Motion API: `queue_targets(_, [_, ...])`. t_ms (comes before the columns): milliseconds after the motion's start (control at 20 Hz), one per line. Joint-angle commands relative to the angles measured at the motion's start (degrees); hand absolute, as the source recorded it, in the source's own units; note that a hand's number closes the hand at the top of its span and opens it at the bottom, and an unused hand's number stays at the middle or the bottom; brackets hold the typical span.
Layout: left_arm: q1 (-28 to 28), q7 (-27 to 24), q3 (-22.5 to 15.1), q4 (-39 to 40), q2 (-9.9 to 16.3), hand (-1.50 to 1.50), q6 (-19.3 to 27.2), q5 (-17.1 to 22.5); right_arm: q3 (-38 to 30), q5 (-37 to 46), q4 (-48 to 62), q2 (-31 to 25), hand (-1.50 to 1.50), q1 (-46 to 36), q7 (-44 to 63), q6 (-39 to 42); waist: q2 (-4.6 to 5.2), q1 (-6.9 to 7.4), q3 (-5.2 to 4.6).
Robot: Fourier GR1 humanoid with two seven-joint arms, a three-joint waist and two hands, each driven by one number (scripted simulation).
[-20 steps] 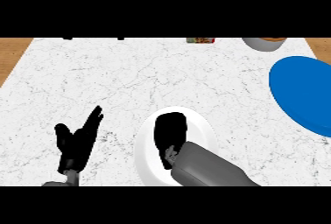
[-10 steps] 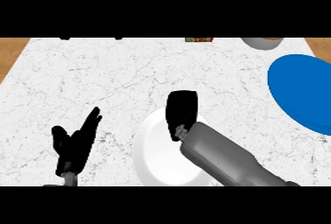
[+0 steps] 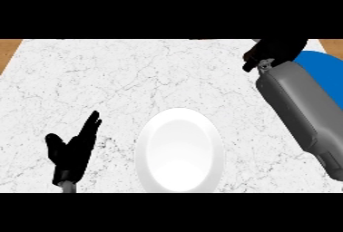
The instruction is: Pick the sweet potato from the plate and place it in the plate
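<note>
marble counter (image 3: 134, 81) fills the head view, white with thin grey veins, and a strip of wood shows at its far left and far right corners. a white plate (image 3: 179, 156) lies near the lower middle, bare, its rim bright and its bowl slightly shaded.

the left hand (image 3: 70, 152) shows at the lower left, just left of the white plate and apart from it. its fingers are straight and point up and a little to the right, the thumb stands off to the left, and it holds nothing.

the right forearm (image 3: 301, 111) comes in from the right edge and runs up toward the far right corner. the right hand (image 3: 275, 50) sits at its top end, dark and bunched, over the far edge of a blue plate (image 3: 325, 74). only a part of the blue plate shows, behind the forearm at the right edge. the fingers of the right hand look curled, but i cannot tell what they close on, since the hand hides whatever is inside it.

the sweet potato shows nowhere in the view; it is not on the white plate, and whether it is inside the right hand cannot be told.
</note>
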Motion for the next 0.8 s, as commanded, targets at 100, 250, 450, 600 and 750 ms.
queue_targets(100, [0.07,0.62,-1.30,-0.18,-0.44,0.00,-0.74,-0.04,-8.94,8.07,6.08,-7.66,1.50,-5.52,15.89,-11.91,1.48,3.08,-0.33])
queue_targets(250, [-1.00,1.04,-1.42,-0.38,-0.40,0.00,-1.03,0.04,-11.91,12.47,7.22,-10.61,1.50,-6.86,18.13,-15.55,1.63,3.39,-0.32])
queue_targets(450, [-1.33,0.97,-2.00,0.09,-0.51,0.00,-1.56,-0.13,-16.12,17.89,8.47,-12.84,1.50,-7.25,18.51,-19.98,1.67,3.77,-0.33])
queue_targets(600, [-1.01,0.99,-2.23,-0.03,-0.95,0.00,-1.06,-0.40,-19.43,21.39,8.41,-14.13,1.50,-5.82,18.52,-24.83,1.66,3.92,-0.10])
queue_targets(750, [-1.58,1.55,-2.39,-0.23,-0.89,0.00,-1.39,-0.28,-22.41,26.05,9.69,-15.27,1.50,-4.19,18.52,-26.67,1.60,4.01,-0.16])
